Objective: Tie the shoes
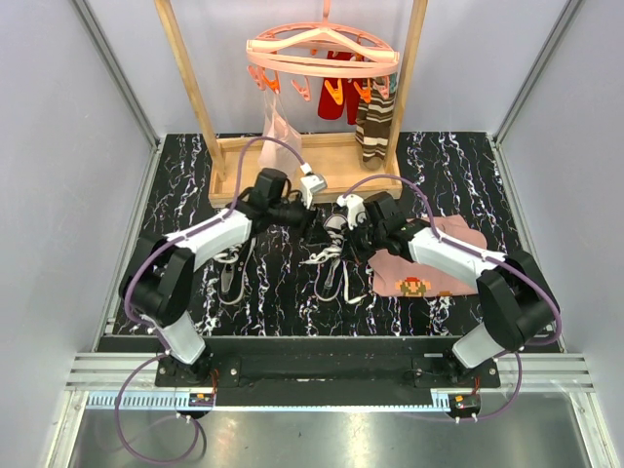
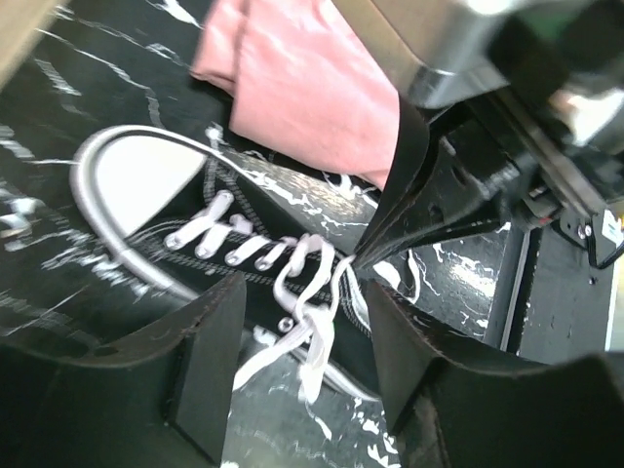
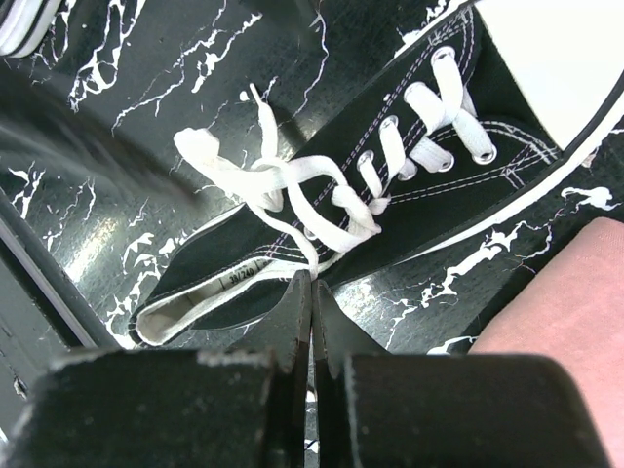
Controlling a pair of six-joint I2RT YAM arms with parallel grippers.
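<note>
Two black shoes with white toe caps lie on the marble-patterned mat, one in the middle and one to the left. My left gripper hovers over the middle shoe, open. A white lace loop lies between its fingers without touching them. My right gripper comes in from the right, its jaws shut on a lace strand that runs from the knot on the shoe. The right gripper's finger also shows in the left wrist view.
A pink cloth with a pixel figure lies under the right forearm beside the middle shoe. A wooden rack at the back carries a pink clip hanger with striped socks. Grey walls close in both sides.
</note>
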